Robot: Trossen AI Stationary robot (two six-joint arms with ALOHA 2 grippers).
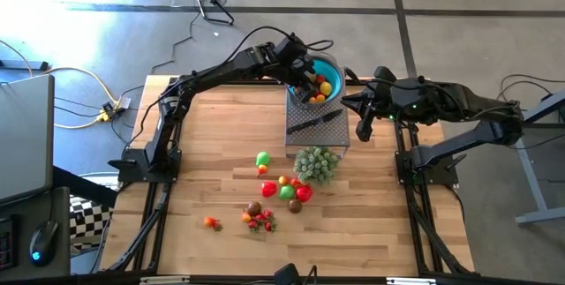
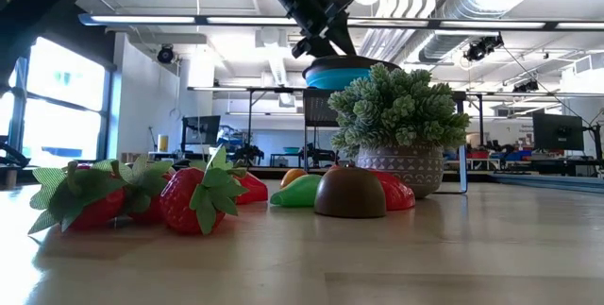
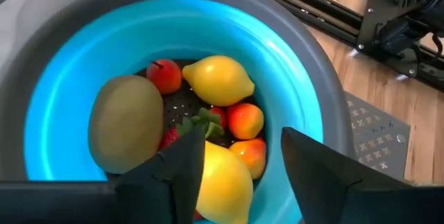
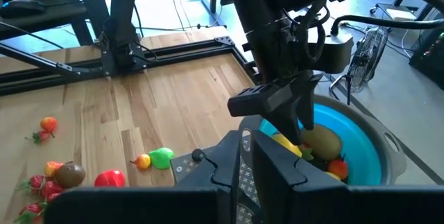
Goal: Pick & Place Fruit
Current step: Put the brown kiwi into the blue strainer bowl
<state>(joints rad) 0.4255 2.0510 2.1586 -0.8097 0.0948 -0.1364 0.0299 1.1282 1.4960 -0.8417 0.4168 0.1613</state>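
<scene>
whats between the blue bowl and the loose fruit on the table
In the high view, a grey perforated platform with a black-handled knife, then a pale green bushy cluster.

A blue bowl point(image 3: 76, 57) holds yellow, red and orange fruit point(image 3: 218, 80) plus one brown piece.

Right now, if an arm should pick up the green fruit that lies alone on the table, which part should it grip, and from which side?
Grip the green fruit across its rounded middle, coming straight down from above. It lies low on the wooden table with open board around it, except for a small orange fruit close beside it, so the fingers should probably close across the other direction.
</scene>
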